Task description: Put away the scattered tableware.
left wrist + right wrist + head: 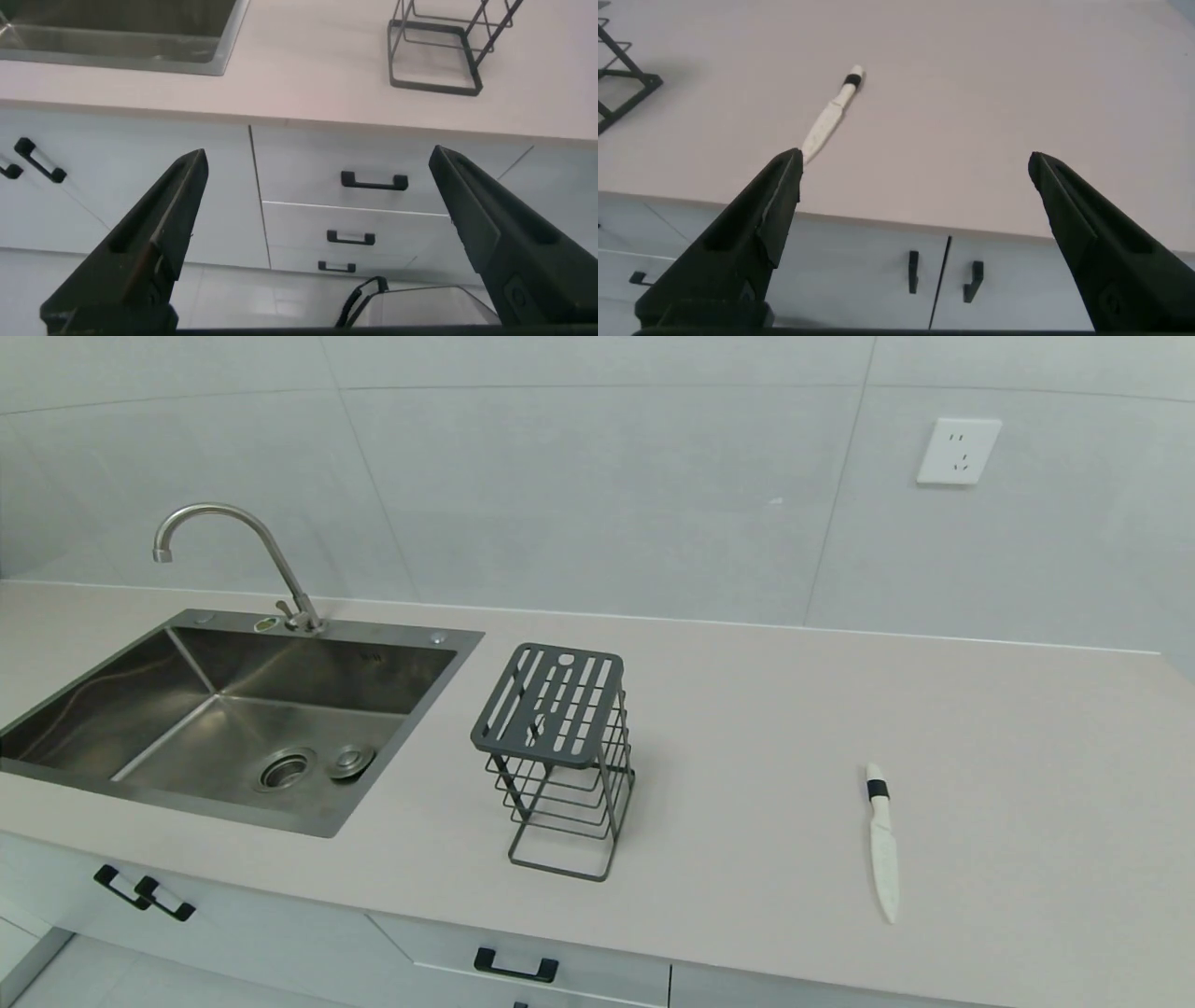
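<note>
- The knife [882, 845] lies flat on the countertop [747, 709], on its right part and well apart from the rack [558, 761].
- Its long axis runs from the wall toward the counter's front edge, leaning slightly right. The pointed white end faces the front edge and stops near it; the end with the black band faces the wall.
- In the right wrist view the knife [829, 117] lies slantwise on bare counter, touching nothing.
- The right gripper [915, 157] hangs before the counter's front edge, its fingers spread wide apart with nothing between them; the knife's tip lies beyond one fingertip.
- The left gripper [318, 154] sits about as high, facing the cabinet drawers [374, 182] below the counter; its fingers are likewise wide apart and hold nothing.
- The rack stands upright in the middle of the counter, a slotted plate on top and a wire frame beneath, with open counter on all sides.
- The sink [425, 705] is set into the counter left of the rack, with the faucet [271, 555] at its back rim.
- Bare counter stretches from the knife to the back wall and to the right.
</note>
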`<state>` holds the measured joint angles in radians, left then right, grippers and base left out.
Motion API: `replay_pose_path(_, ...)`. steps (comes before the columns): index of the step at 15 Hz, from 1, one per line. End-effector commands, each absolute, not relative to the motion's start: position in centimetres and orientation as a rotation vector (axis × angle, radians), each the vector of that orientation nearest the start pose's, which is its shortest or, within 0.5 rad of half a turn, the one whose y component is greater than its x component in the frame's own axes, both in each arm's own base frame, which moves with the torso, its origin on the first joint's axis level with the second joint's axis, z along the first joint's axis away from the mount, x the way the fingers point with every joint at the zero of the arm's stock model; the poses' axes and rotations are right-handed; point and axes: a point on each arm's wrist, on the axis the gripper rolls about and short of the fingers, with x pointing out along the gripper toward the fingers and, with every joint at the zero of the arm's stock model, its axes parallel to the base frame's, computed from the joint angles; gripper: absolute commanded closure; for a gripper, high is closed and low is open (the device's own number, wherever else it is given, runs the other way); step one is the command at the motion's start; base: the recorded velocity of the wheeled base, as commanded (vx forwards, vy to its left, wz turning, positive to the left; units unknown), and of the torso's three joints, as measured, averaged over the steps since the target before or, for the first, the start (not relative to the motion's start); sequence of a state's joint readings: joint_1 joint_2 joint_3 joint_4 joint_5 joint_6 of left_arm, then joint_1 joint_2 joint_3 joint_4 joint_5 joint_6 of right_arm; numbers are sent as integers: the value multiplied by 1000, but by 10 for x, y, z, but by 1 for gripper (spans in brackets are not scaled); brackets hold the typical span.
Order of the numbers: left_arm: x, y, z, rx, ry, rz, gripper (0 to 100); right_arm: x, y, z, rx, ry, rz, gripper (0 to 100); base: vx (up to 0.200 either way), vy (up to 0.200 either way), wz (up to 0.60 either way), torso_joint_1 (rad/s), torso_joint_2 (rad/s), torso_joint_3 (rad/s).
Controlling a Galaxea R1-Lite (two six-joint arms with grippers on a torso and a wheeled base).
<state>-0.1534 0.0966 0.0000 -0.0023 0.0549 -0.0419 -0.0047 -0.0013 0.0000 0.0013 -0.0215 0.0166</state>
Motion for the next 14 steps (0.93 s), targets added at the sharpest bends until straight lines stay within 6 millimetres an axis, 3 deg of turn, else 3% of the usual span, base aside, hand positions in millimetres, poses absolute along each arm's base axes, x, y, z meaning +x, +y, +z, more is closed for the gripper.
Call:
replay_pose_path(1, -15, 4, 78, -33, 97, -96, 0, -23, 0, 75, 17, 1, -26, 0, 0, 0, 0, 198, -393, -193)
replay_pose_path(9, -15, 4, 78, -33, 95, -96, 0, -23, 0, 75, 17, 1, -26, 0, 0, 0, 0, 44, -88, -41)
replay_pose_path(12, -15, 4, 78, -33, 97, -96, 0, -23, 0, 75, 17, 0, -26, 0, 0, 0, -600, 7, 2, 1)
replay_pose_path(14, -15, 4, 78, -33, 97, -96, 0, -23, 0, 75, 17, 0, -26, 0, 0, 0, 0, 0, 0, 0)
